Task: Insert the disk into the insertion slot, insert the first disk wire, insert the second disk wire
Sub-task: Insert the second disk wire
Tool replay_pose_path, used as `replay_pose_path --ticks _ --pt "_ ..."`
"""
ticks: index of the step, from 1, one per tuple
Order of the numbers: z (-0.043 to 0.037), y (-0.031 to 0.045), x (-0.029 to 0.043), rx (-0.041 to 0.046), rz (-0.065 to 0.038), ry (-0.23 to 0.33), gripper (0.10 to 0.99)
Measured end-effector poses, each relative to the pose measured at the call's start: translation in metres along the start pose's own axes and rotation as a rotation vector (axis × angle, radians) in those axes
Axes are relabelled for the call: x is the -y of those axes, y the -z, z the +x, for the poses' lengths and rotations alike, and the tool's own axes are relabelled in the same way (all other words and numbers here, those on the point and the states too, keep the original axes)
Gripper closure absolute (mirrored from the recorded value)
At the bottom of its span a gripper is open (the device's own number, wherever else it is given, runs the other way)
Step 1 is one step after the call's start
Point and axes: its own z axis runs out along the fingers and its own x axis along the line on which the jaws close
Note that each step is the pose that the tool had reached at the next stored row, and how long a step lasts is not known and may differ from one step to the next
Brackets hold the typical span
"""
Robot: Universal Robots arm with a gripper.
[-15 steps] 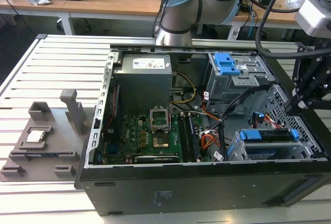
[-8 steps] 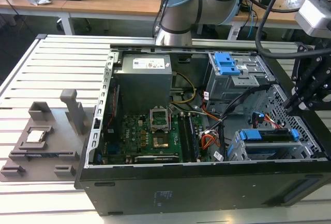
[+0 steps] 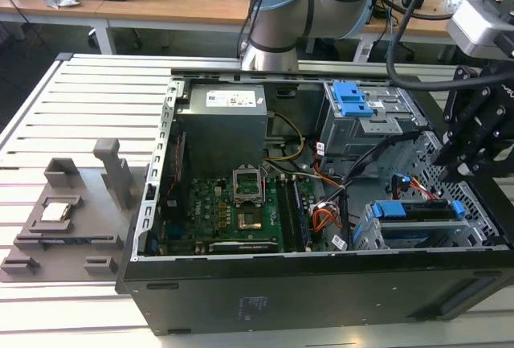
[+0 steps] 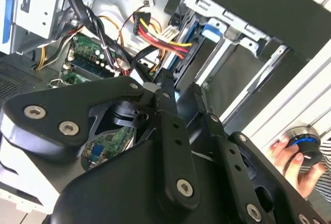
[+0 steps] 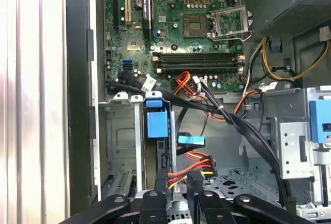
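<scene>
The disk sits inside the insertion slot, the low grey cage at the case's near corner on the exterior view's right. Its blue carrier end shows in the first wrist view. The first disk wire's blue plug hangs loose beside the disk. The second disk wire, a red, orange and yellow bundle, runs down toward my fingertips. My gripper hovers just above the cage with its fingers apart. Whether it touches the bundle's end I cannot tell.
A taller grey cage with a blue latch stands behind the slot. The motherboard and power supply take up the case's other half. Grey fixtures lie on the slatted table. A hand holds a round blue-ringed device outside the case.
</scene>
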Motion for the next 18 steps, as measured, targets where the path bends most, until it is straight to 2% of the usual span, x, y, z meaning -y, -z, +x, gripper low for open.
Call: replay_pose_path --ticks 1,4,6,8,13,18 --pt "-0.0001 -0.0003 -0.0028 0.0 0.0 0.0 0.784" --pt "-0.0012 -0.002 -0.0171 0.0 0.0 0.0 0.784" --pt "-0.0017 -0.003 -0.0226 0.0001 0.0 0.0 0.784" --pt "-0.002 -0.0036 -0.0248 0.0001 0.0 0.0 0.784" --pt "-0.0035 -0.0114 -0.0293 -0.0003 0.0 0.0 0.784" --pt "-0.0069 -0.0207 -0.0299 -0.0012 0.0 -0.002 0.784"
